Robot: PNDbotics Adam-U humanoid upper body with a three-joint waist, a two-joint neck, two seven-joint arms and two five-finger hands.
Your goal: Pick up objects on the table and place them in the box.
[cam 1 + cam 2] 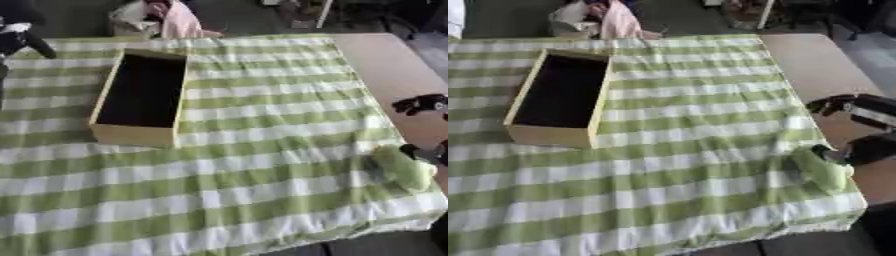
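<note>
At the right edge of the table, near its front corner, a pale green object (822, 172) lies on the green-and-white checked cloth (684, 150) (soft-edged and elongated; its kind cannot be made out). It lies aslant, its near end toward the cloth's front right corner. The robot's right hand (866, 149) is at the object's upper right end, dark fingers (826, 151) touching or just beside it; whether they curl round it cannot be told. A further black part of that arm (859, 106) reaches in from the right above the bare brown tabletop (811, 60).

Well apart from the object, on the far left part of the cloth, stands the wooden box (136, 134), a long open tray with pale yellow walls and a dark inside, nothing visible in it. Its long side runs away from the robot, slightly askew.

The left hand (19, 36) shows in the left eye view at the upper left corner, black with a white patch, off the box and raised; its fingers cannot be read.
</note>
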